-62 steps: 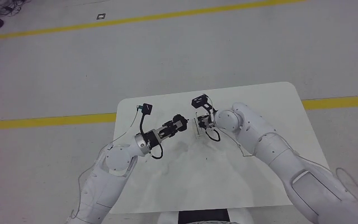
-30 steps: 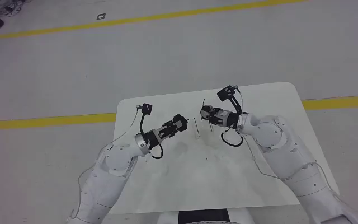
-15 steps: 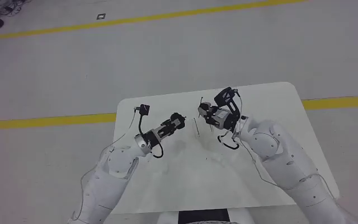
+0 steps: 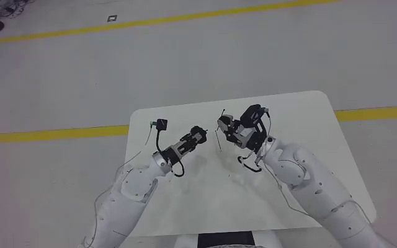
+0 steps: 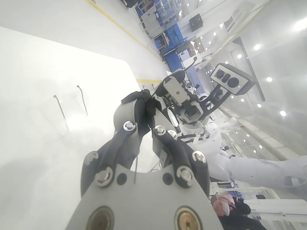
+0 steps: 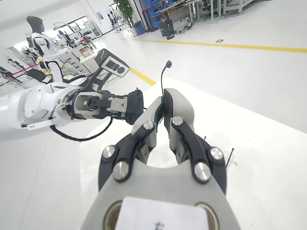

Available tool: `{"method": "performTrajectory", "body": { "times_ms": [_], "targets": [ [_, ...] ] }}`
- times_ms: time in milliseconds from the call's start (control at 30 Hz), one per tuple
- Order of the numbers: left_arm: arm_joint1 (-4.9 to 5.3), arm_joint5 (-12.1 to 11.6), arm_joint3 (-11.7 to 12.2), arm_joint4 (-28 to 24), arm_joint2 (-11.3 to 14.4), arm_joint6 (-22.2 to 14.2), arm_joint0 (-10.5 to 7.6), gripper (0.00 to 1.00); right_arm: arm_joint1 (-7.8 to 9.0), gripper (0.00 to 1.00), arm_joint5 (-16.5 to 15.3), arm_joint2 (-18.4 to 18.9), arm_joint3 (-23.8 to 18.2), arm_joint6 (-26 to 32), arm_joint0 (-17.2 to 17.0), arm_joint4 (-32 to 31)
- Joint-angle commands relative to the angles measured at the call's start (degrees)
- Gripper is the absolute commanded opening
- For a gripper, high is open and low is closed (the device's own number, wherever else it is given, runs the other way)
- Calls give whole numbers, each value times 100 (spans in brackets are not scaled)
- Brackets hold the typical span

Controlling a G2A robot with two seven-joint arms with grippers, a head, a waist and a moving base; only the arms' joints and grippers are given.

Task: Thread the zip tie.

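My right gripper (image 6: 163, 101) is shut on a black zip tie (image 6: 162, 77) whose strip rises from the pads to its square head. It hangs above the white table (image 4: 298, 124), a short way from my left gripper (image 4: 198, 132). My left gripper (image 5: 145, 102), with black-covered fingertips, is shut on a thin black zip tie strip (image 5: 135, 168) that runs back between its fingers. In the top view the right gripper (image 4: 223, 121) faces the left one, with a small gap between their tips.
Two loose zip ties (image 5: 61, 112) (image 5: 82, 99) lie on the table below the grippers; one of these zip ties (image 4: 218, 140) lies between them in the top view. The table's far edge (image 4: 223, 102) is close behind the grippers.
My right gripper lifted the zip tie off the table, swung right, then came back toward the left gripper with its wrist turned. The left arm barely shifted.
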Motion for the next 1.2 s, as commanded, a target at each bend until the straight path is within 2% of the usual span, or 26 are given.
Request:
{"method": "performTrajectory", "body": {
  "times_ms": [0,167,233,300,500,733,833,1167],
  "targets": [
    [0,0,0,-1,0,-1,-1,0,0,0,0,0,0,-1,0,0],
    [0,0,0,-1,0,-1,-1,0,0,0,18,9,-30,-90,-2,-120],
    [-2,14,4,-7,-2,27,-1,0,-6,0,0,-37,-58,-430,-85,-343],
    [-14,116,10,48,-6,270,-10,0,-9,0,0,-90,-82,-927,-178,-753],
    [-48,173,41,-99,70,542,-6,0,-67,0,152,-281,101,-1981,-416,-1229],
    [-70,120,67,-160,126,683,-4,0,-174,0,293,-520,457,-2880,-342,-1541],
    [-72,113,65,-145,119,745,22,0,-230,0,233,-645,657,-3175,-246,-1552],
    [-72,112,65,-144,118,746,26,0,-236,0,225,-655,685,-3204,-234,-1550]
  ]
}}
